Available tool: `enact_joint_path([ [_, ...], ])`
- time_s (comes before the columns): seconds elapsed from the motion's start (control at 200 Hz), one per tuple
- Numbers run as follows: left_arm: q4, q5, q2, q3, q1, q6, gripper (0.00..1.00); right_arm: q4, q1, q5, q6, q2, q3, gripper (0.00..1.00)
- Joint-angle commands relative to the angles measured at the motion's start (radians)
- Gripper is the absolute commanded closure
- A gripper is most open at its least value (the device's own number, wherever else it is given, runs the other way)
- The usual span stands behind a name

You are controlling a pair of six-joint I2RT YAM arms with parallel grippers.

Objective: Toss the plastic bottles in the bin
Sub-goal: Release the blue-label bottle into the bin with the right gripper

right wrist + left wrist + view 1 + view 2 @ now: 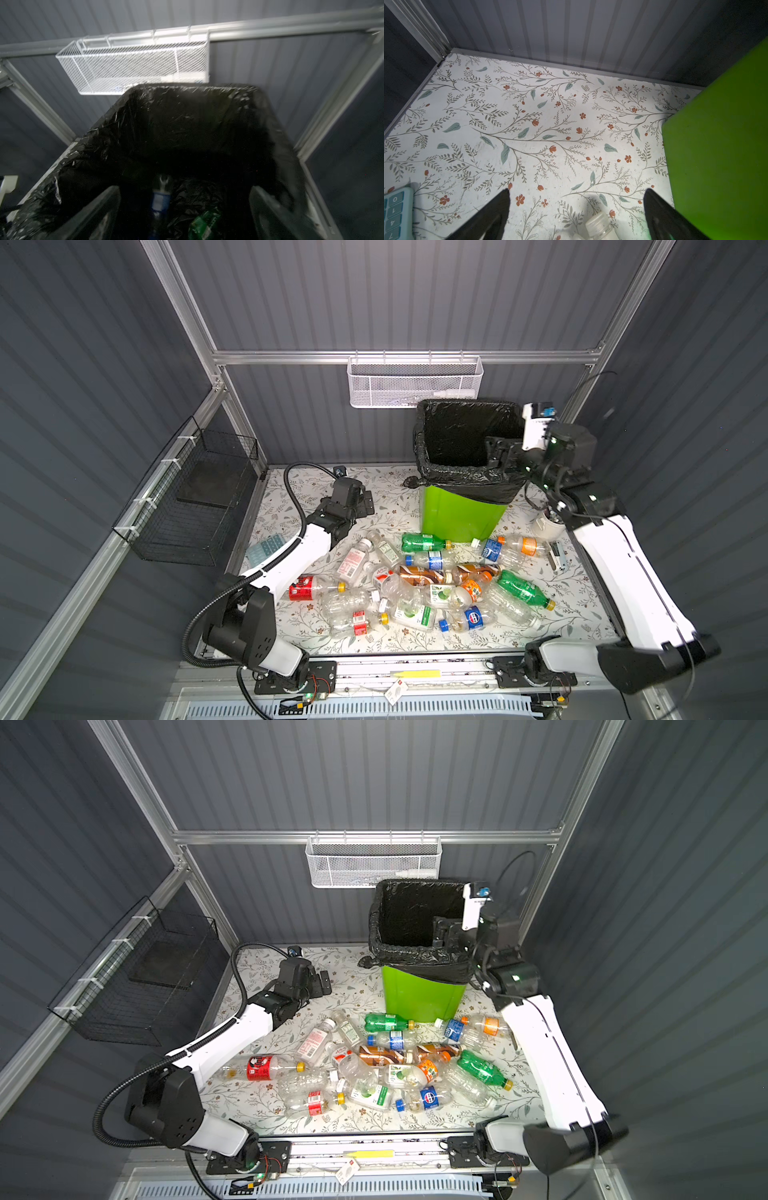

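Several plastic bottles [432, 585] lie in a heap on the floral mat, among them a red-labelled one [307, 588] and a green one [523, 589]. The green bin [461, 514] with its black bag stands behind them. Over the bin's mouth my right gripper [498, 452] is open and empty. Below it in the right wrist view [186, 189], a blurred blue-labelled bottle [161, 199] and a green bottle [204, 226] are inside the bag. My left gripper [365, 504] hangs open above the mat, left of the bin. A white-capped bottle [598, 224] lies near its fingers [504, 199].
A white mesh basket [413, 383] hangs on the back rail above the bin. A black wire basket [195, 497] is fixed to the left wall. A white cup [546, 524] stands right of the bin, under my right arm. A pale blue calculator [266, 547] lies at the mat's left edge.
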Motion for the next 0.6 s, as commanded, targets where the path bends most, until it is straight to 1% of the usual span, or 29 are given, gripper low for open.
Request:
enact_joint_path([
  [0.0, -0.001, -0.017, -0.064, -0.032, 0.007, 0.006, 0.00, 0.165, -0.017, 0.096, -0.027, -0.115, -0.016, 0.01],
  [0.03, 0.001, -0.017, -0.075, -0.039, 0.005, 0.003, 0.00, 0.165, -0.025, 0.098, -0.020, -0.154, -0.037, 0.01],
  [0.145, 0.000, -0.024, -0.116, -0.066, 0.004, 0.001, 0.00, 0.154, -0.060, 0.095, 0.019, -0.213, -0.131, 0.01],
  [0.2, -0.003, -0.017, -0.128, -0.075, 0.004, 0.004, 0.00, 0.153, -0.078, 0.072, 0.041, -0.240, -0.181, 0.01],
  [0.26, -0.021, -0.021, -0.134, -0.080, 0.003, 0.007, 0.00, 0.158, -0.083, 0.041, 0.038, -0.266, -0.241, 0.01],
  [0.34, -0.042, -0.049, -0.136, -0.086, 0.003, 0.000, 0.00, 0.148, -0.083, 0.016, 0.055, -0.295, -0.303, 0.01],
  [0.405, -0.056, -0.073, -0.138, -0.093, 0.003, -0.022, 0.00, 0.136, -0.079, -0.028, 0.066, -0.319, -0.348, 0.01],
  [0.48, -0.049, -0.089, -0.143, -0.104, 0.003, -0.036, 0.00, 0.134, -0.048, -0.070, 0.055, -0.350, -0.407, 0.01],
  [0.595, -0.066, -0.137, -0.120, -0.098, 0.005, -0.064, 0.00, 0.094, 0.064, -0.045, 0.010, -0.357, -0.446, 0.01],
])
